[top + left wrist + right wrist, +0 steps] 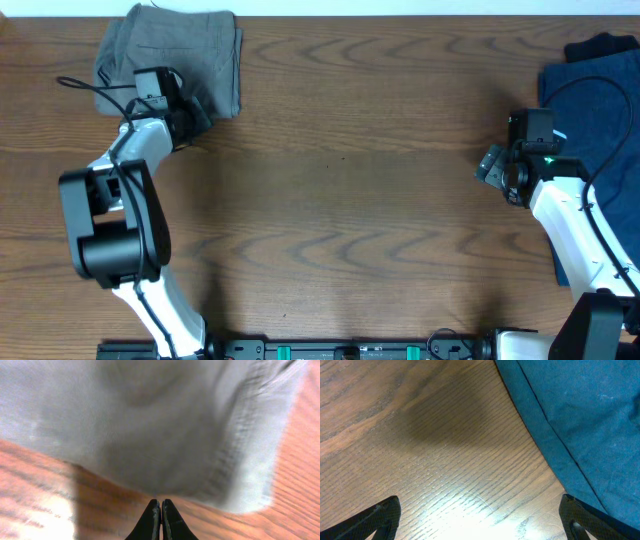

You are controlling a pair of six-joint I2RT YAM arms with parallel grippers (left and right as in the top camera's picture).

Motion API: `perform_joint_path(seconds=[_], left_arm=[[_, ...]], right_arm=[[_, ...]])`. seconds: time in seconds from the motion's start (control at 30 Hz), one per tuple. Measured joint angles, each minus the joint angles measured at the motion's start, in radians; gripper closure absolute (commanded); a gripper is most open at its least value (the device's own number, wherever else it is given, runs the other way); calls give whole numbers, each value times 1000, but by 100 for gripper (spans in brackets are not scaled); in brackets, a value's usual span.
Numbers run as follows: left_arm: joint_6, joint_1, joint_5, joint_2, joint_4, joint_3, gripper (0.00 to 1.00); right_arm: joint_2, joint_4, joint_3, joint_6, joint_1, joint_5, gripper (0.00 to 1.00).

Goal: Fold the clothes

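Noted shorts (175,55) folded compact at frame's upper left — fold judged near done, little left; left gripper (161,506) pinched together empty at their edge, right gripper (480,515) spread wide beside blue garment (590,90).

You are looking at a brown wooden table (340,200) whose wavy grain fills nearly the whole overhead view. Along its far edge runs a thin pale strip (420,6); you cannot tell whether it is wall or floor. At the near edge sits a dark rail (340,350) with green fittings. Light falls from above. On the right side a bright glare (465,520) lies on the wood beside a soft shadow (450,420), and on the left there is a paler sheen (47,515).
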Motion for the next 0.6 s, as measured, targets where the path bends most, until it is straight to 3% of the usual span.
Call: perform_joint_path(seconds=[0.07, 0.1, 0.17, 0.23, 0.27, 0.4, 0.6], left_arm=[[0, 0, 3, -56, -33, -1, 93], [1, 0, 6, -93, -57, -1, 83], [6, 0, 10, -176, -114, -1, 46], [5, 0, 23, -264, -196, -1, 20], [5, 0, 29, -303, -235, -1, 14], [6, 0, 49, -436, -415, -1, 4], [6, 0, 59, -554, -666, -1, 0]], right_arm=[[0, 0, 0, 0, 0, 0, 1], [0, 0, 0, 0, 0, 0, 1], [0, 0, 0, 0, 0, 0, 1], [0, -1, 0, 0, 0, 0, 1], [0, 0, 0, 0, 0, 0, 1], [0, 0, 0, 0, 0, 0, 1], [0, 0, 0, 0, 0, 0, 1]])
